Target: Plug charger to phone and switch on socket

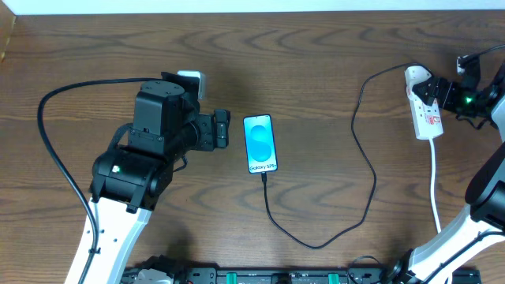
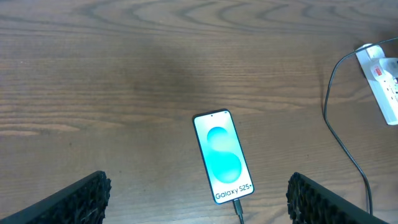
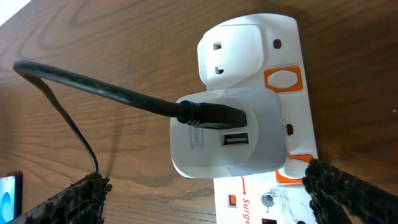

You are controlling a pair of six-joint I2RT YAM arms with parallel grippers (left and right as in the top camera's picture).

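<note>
The phone (image 1: pixel 260 143) lies face up mid-table with a bright blue screen, and also shows in the left wrist view (image 2: pixel 222 155). The charger (image 1: pixel 317 244), a thin black cable, has its tip in the phone's bottom edge (image 2: pixel 237 206). It loops right and up to a white adapter (image 3: pixel 224 137) seated in the socket (image 1: pixel 427 118). My left gripper (image 1: pixel 223 128) is open just left of the phone, fingers (image 2: pixel 84 199) wide apart and holding nothing. My right gripper (image 3: pixel 206 179) hangs open over the socket's far end (image 3: pixel 273 50), straddling the adapter, beside an orange switch (image 3: pixel 283 79).
A thick white cord (image 1: pixel 435 185) runs from the socket toward the table's front edge. A thick black arm cable (image 1: pixel 49 134) curves along the left side. The charger's loop (image 1: pixel 369 170) lies between the phone and the socket. The right arm (image 1: pixel 481 197) stands at the right edge.
</note>
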